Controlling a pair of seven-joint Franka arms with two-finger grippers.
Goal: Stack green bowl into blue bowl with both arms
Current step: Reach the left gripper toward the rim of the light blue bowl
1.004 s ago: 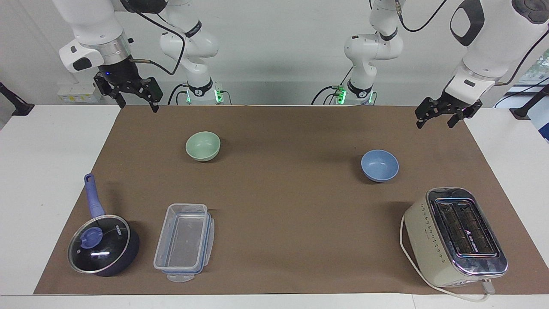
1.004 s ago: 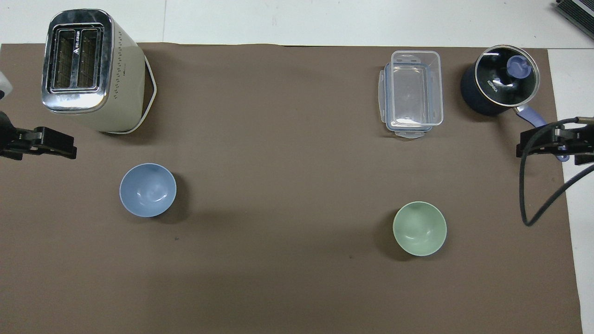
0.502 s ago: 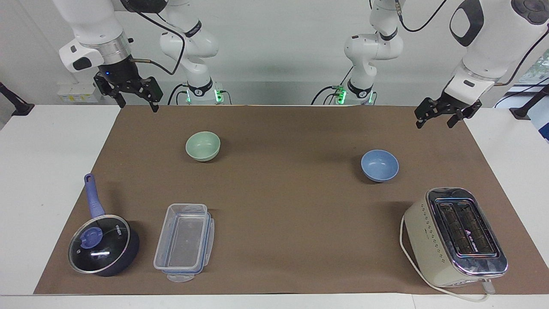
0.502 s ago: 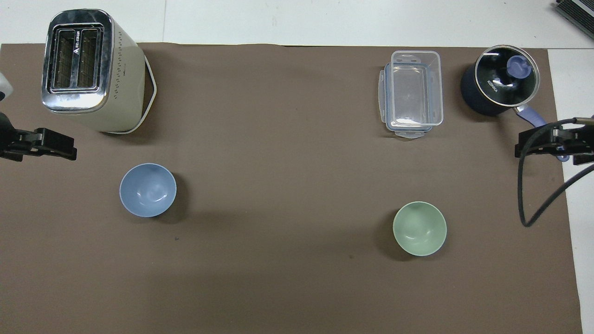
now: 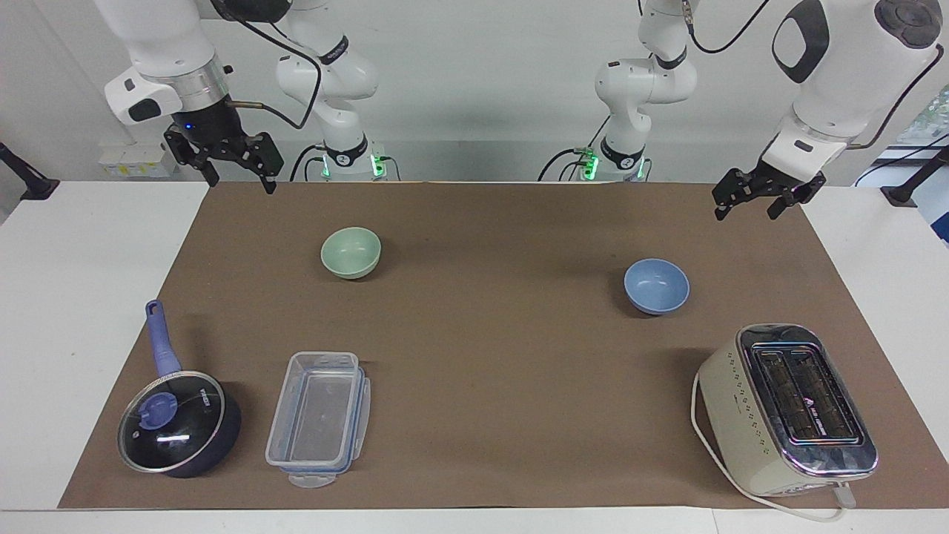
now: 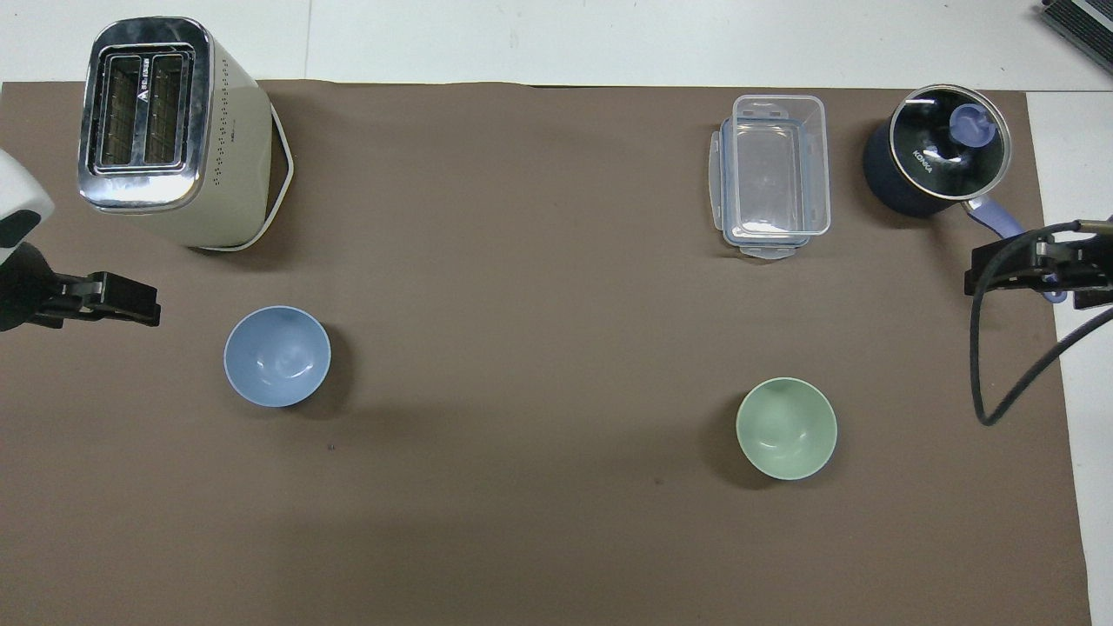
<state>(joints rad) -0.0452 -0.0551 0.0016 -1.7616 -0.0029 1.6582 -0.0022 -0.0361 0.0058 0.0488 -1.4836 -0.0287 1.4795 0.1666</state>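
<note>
Green bowl (image 5: 351,252) sits upright on the brown mat, toward the table edge nearest the robots and the right arm's end. Blue bowl (image 5: 656,285) is well apart, toward the left arm's end. Both probably light, stiff, smooth plastic w/ slippery walls, so best pinched at the rim, one finger inside. Right pincer (image 5: 236,173) and left pincer (image 5: 756,200) hang wide, empty, over the mat's two side edges.

The green bowl (image 5: 351,253) and blue bowl (image 5: 656,286) sit well apart on the desk (image 5: 474,371). The left hand (image 5: 749,202) and right hand (image 5: 236,172) hang open over the desk's two ends, holding nothing.
</note>
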